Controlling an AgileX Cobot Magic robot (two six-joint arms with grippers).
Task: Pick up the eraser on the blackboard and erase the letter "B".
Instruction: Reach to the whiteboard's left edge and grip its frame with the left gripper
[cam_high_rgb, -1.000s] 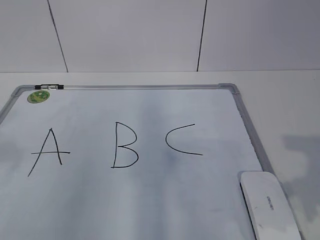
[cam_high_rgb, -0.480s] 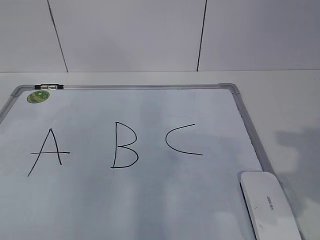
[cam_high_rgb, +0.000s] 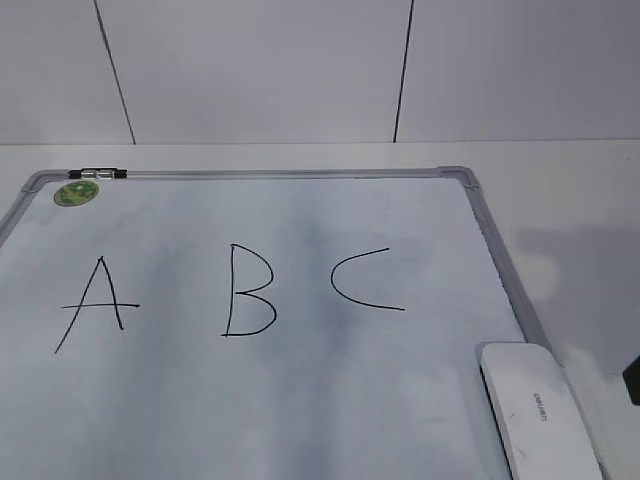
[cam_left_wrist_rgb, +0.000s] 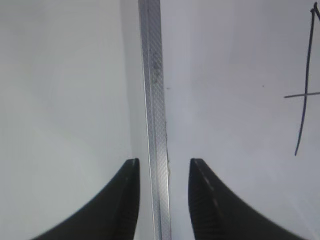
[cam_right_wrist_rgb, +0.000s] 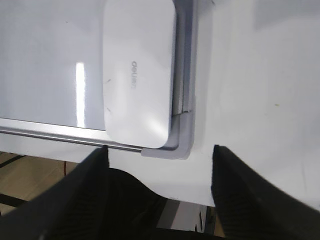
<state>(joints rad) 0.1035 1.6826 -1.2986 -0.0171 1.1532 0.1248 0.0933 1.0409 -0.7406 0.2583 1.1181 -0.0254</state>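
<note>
The blackboard (cam_high_rgb: 300, 215) lies flat on the table, a white board in a grey frame, with the letter "B" (cam_high_rgb: 240, 293) drawn in black between an A and a C. The white eraser (cam_high_rgb: 540, 410) rests on the board's near right corner. In the right wrist view the eraser (cam_right_wrist_rgb: 137, 75) lies ahead of my right gripper (cam_right_wrist_rgb: 160, 149), which hangs open and empty over the table, just off the board's corner (cam_right_wrist_rgb: 182, 137). My left gripper (cam_left_wrist_rgb: 164, 162) is open above the board's left frame rail (cam_left_wrist_rgb: 154, 100), one finger on each side, holding nothing.
A green round sticker (cam_high_rgb: 76, 193) and a small clip (cam_high_rgb: 103, 175) sit at the board's far left corner. A dark part of the right arm (cam_high_rgb: 632, 380) shows at the right edge. The table's front edge (cam_right_wrist_rgb: 165, 195) lies under the right gripper.
The shadow on the table to the right of the board has spread and shifted inward, and a dark part of the right arm has come into the exterior view's right edge. Board and eraser have not moved.
</note>
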